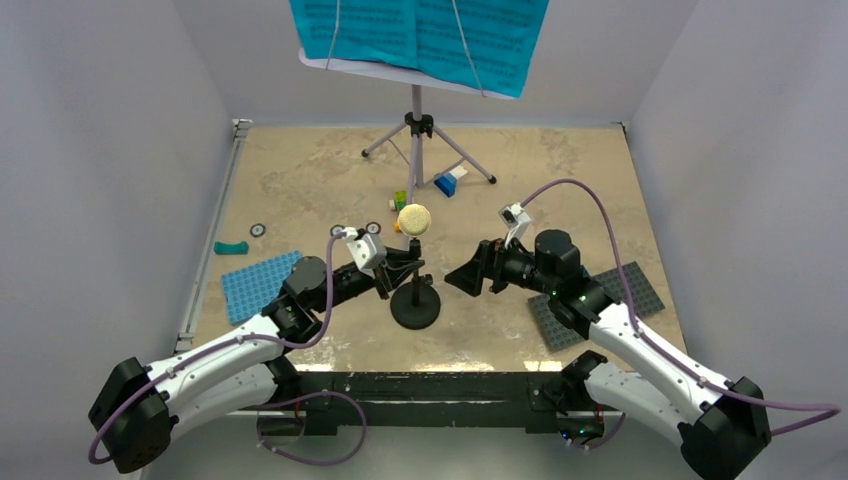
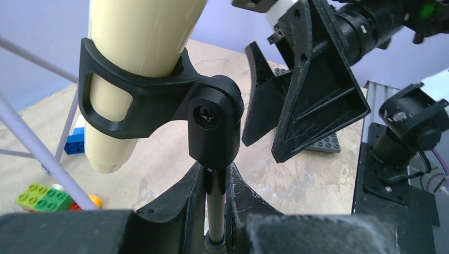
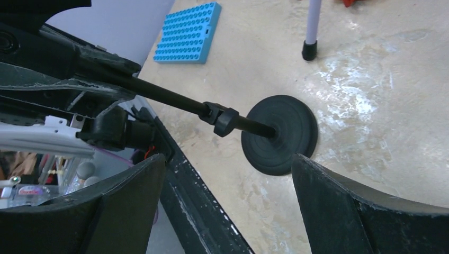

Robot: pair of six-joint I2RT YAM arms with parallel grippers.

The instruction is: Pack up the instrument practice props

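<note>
The black mic stand (image 1: pixel 415 305) with its round base stands mid-table. It holds the cream cone microphone (image 1: pixel 413 219) in its clip (image 2: pixel 153 98). My left gripper (image 1: pixel 405 272) is shut on the stand's pole (image 2: pixel 215 203) just under the clip joint. My right gripper (image 1: pixel 462 280) is open and empty, just right of the stand. In the right wrist view the base (image 3: pixel 279 134) lies between its spread fingers (image 3: pixel 339 211). The lavender music stand on its silver tripod (image 1: pixel 420 130) stands at the back with teal sheet-music pages (image 1: pixel 420 35) on it.
A blue baseplate (image 1: pixel 258 283) lies at the left, a grey baseplate (image 1: pixel 610 300) under my right arm. Small bricks (image 1: pixel 447 182) lie by the tripod, coloured bricks (image 2: pixel 45 194) behind the mic. A teal piece (image 1: pixel 230 247) and small rings (image 1: pixel 257 229) lie at the left.
</note>
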